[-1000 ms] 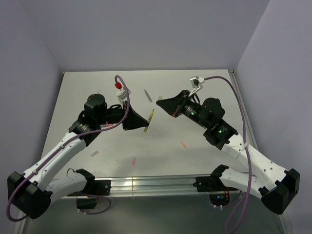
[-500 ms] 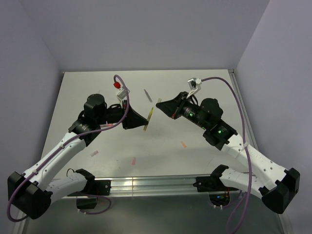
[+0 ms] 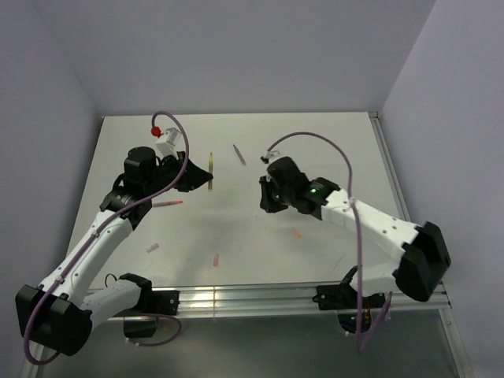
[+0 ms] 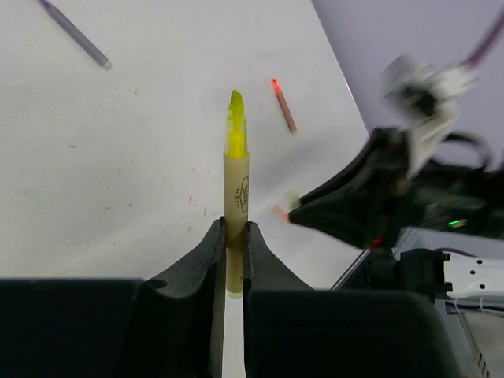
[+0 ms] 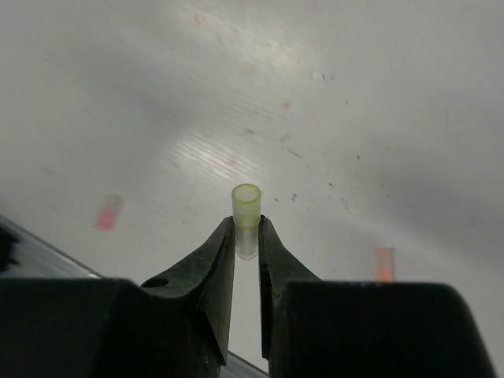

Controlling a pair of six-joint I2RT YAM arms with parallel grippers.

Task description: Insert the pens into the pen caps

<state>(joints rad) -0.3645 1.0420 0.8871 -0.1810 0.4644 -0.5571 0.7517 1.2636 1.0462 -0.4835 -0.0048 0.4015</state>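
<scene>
My left gripper (image 3: pixel 197 179) is shut on the yellow pen (image 3: pixel 210 168), which also shows in the left wrist view (image 4: pixel 235 189), tip pointing away between the fingers (image 4: pixel 211 252). My right gripper (image 3: pixel 268 201) points down at the table and is shut on the pale yellow cap (image 5: pixel 246 213), open end outward. The two grippers are well apart. The dark grey-purple pen (image 3: pixel 239 154) lies at the back. A pink-red pen (image 3: pixel 165 204) lies under my left arm. An orange-red pen (image 4: pixel 284 106) shows in the left wrist view.
A pink cap (image 3: pixel 152 247) lies front left, another pinkish cap (image 3: pixel 216 259) front centre, and an orange cap (image 3: pixel 297 233) right of centre. The metal rail (image 3: pixel 252 295) runs along the near edge. Walls close the table at the back and sides.
The grippers have drawn apart. My left gripper moved back and left with the yellow pen. My right arm swung in and turned its gripper down toward the table, still holding the cap.
</scene>
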